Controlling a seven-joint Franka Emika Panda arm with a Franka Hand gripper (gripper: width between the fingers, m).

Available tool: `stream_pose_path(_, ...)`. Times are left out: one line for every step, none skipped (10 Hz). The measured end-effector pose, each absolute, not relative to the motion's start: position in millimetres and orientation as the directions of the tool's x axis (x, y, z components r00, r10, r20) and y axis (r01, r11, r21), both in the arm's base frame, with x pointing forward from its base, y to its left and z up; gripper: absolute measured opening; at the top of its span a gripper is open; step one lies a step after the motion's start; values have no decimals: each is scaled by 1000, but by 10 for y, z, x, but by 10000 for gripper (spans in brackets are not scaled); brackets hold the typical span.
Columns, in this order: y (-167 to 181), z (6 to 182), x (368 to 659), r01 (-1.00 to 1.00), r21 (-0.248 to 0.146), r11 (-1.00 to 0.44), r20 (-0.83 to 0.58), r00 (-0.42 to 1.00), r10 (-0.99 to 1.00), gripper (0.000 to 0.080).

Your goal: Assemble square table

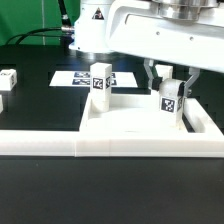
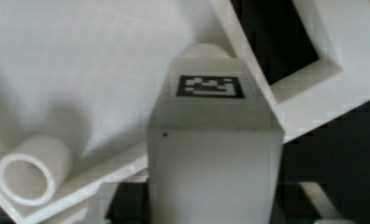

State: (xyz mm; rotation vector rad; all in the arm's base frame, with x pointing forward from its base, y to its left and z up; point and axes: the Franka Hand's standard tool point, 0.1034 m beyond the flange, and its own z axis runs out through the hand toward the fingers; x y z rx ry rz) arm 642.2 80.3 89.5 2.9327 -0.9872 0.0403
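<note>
The square tabletop (image 1: 130, 122) is a thick white slab lying flat behind the low wall. One white leg (image 1: 100, 84) stands upright on its far left corner, its tag facing the camera. My gripper (image 1: 170, 92) is shut on a second tagged leg (image 1: 171, 108) and holds it upright over the slab's right side. In the wrist view this leg (image 2: 212, 150) fills the middle between my fingers (image 2: 114, 200), its tag (image 2: 212, 87) facing the camera, with the slab (image 2: 93, 80) beyond. I cannot tell whether the leg's foot touches the slab.
A long low white wall (image 1: 110, 147) runs along the front. The marker board (image 1: 72, 77) lies at the back. Two more tagged white legs (image 1: 8, 80) lie at the exterior view's left. A white ring-shaped end (image 2: 31, 172) shows beside the held leg.
</note>
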Motion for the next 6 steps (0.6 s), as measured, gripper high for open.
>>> stream_pose_path(831,893,6416,-683,31,-730,41,731,-681,290)
stream_pose_path(862,887,6411,-795,13,-607,29,607,-794,290)
stream_pose_path(881,884,6405,-874,4,-486,13,486,-874,290)
stream_pose_path(899,881,6404,-919,0,-394,9,394,-919,290)
stream_pose_path(934,876,6397,-953,-2,-304,9,304,-953,290)
stream_pose_path(985,873,6387,-979,-2,-202,9,202,-979,290)
